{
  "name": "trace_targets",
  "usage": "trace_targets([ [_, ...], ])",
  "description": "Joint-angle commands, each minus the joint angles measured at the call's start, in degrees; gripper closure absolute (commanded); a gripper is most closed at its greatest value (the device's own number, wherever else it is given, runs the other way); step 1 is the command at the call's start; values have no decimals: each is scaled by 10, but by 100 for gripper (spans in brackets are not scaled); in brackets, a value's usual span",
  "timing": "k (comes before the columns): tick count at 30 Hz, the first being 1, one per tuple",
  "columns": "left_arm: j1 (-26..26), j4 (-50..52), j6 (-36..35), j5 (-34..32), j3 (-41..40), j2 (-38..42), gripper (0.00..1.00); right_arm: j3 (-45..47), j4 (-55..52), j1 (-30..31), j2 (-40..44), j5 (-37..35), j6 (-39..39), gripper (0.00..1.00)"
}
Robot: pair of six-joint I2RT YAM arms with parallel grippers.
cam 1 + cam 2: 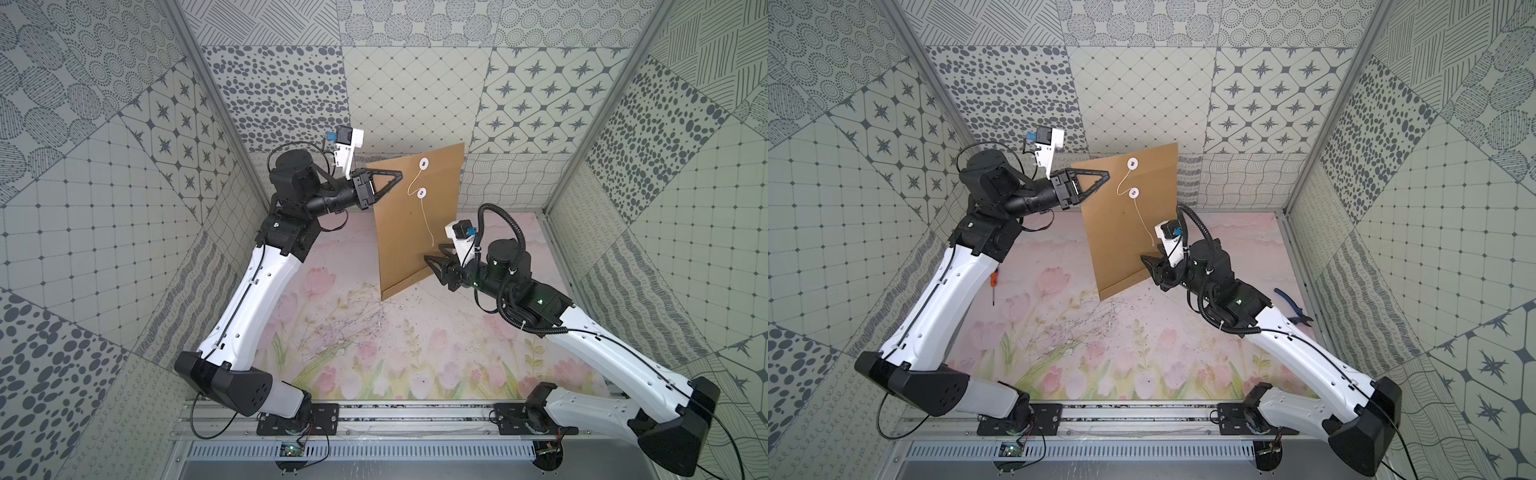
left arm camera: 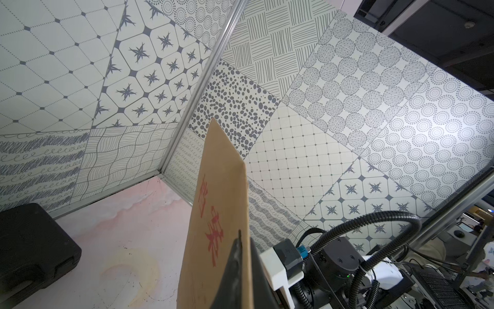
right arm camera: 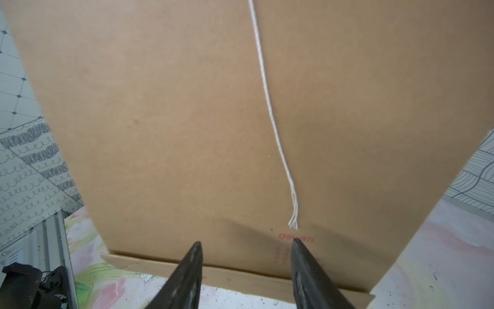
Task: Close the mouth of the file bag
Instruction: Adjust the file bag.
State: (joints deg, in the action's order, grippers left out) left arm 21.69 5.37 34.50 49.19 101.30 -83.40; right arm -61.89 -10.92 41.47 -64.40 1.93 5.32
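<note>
Left claw point(image 1: 397, 174): you saw both fingers, one on each side of the file bag point(image 1: 403, 249). String point(image 3: 267, 107): upper end was cut off in your right wrist view. Red print point(image 3: 295, 236): too blurred to read. Black case point(image 2: 32, 248): cropped by the edge.

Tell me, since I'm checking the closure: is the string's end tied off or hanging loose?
Hanging loose: the string drops from the lower button down the file bag, its frayed end free.
</note>
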Motion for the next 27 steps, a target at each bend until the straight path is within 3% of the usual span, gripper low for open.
trace_targets([
  [1, 13, -30, 7, 20, 15, 8, 100, 4, 51, -15, -7, -10, -4, 47],
  [18, 44, 17, -17, 45, 47, -3, 100, -13, 84, -36, -23, 56, 2, 64],
  [27, 55, 15, -18, 38, 50, -11, 100, -28, 96, -34, -40, 53, 23, 73],
])
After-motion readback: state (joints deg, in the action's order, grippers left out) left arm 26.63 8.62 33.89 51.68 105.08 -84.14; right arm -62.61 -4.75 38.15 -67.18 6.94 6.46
